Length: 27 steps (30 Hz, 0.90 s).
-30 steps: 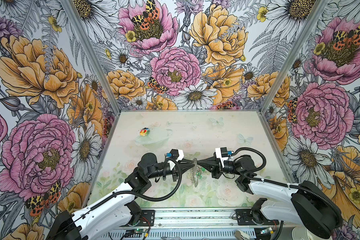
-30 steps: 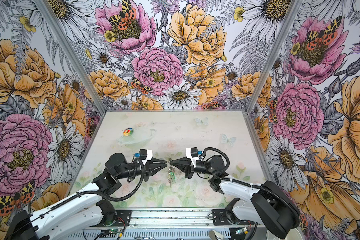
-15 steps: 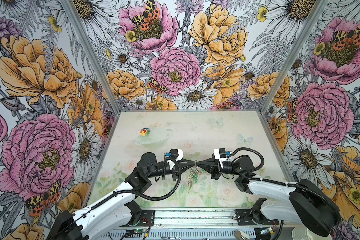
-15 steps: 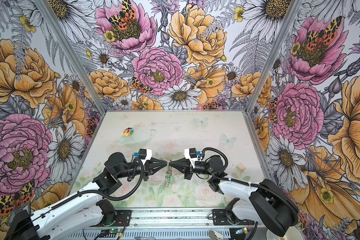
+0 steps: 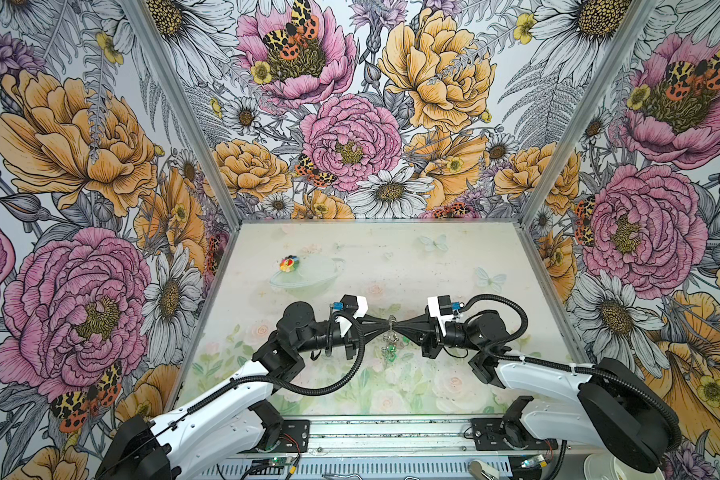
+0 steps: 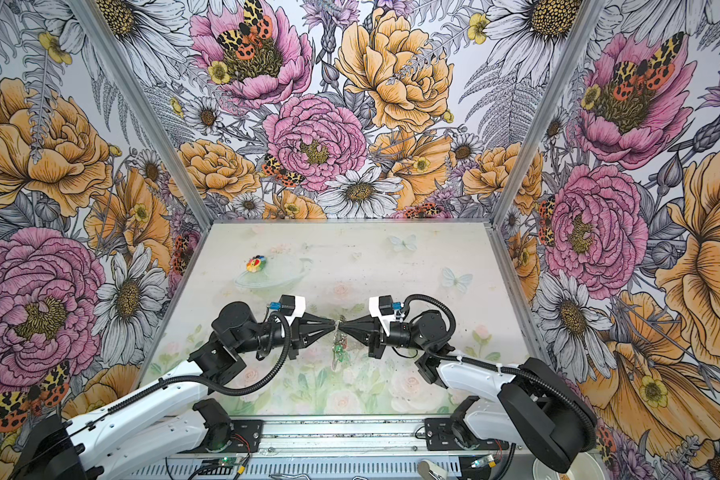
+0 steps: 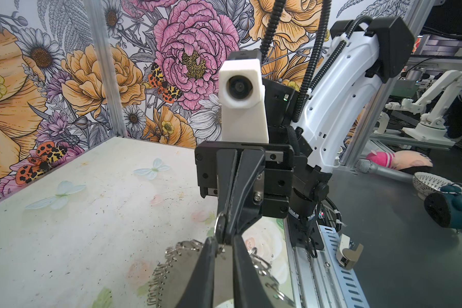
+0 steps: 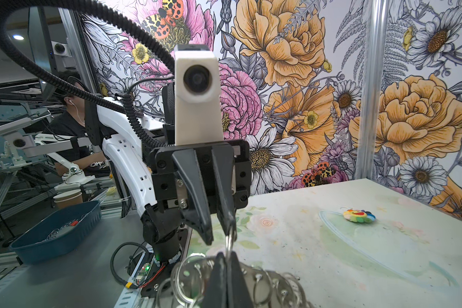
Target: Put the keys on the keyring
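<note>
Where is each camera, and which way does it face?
Both top views: high overhead, looking down at the table; both arms show, left hand facing right hand.
Left wrist view: on the left arm, facing the right hand past its own fingers.
Right wrist view: same, from the right arm toward the left hand.
Both wrist views share the keyring.

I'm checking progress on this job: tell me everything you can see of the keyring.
The keyring is a flat grey metal-looking band edged with silver wire loops. It hangs above the table near the front centre. The right hand is shut on its upper edge; the left hand meets it opposite, grip unclear. Green keys dangle beneath.
</note>
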Available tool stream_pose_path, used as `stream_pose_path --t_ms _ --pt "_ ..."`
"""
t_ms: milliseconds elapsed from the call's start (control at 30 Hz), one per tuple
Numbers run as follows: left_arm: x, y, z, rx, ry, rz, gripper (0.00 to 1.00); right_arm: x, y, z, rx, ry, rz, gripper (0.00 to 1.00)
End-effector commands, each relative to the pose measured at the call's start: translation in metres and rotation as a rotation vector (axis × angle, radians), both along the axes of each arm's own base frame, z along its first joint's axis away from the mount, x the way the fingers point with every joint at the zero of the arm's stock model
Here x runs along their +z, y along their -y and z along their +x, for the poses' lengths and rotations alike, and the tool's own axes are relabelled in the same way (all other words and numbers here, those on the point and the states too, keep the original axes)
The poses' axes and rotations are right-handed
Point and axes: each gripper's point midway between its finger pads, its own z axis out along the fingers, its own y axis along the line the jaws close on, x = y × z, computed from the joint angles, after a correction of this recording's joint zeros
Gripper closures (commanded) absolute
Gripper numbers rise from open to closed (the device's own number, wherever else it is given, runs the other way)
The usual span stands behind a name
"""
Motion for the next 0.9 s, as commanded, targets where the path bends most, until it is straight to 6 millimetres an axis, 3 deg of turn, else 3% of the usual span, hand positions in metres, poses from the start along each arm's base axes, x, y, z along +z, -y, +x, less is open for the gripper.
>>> stream_pose_path --t_ms 0,600,867 --pt "-0.002 0.007 -0.012 -0.073 -0.018 0.013 0.78 0.024 -0.006 -0.012 0.049 0.080 0.056 1.00" --pt "-0.003 -0.009 0.001 0.029 0.003 0.000 0.72 0.019 -0.004 -0.012 0.025 0.083 0.039 1.00" --pt "-0.007 -0.001 -0.006 -0.053 -0.029 0.010 0.90 0.020 -0.004 -0.011 0.026 0.086 0.048 1.00"
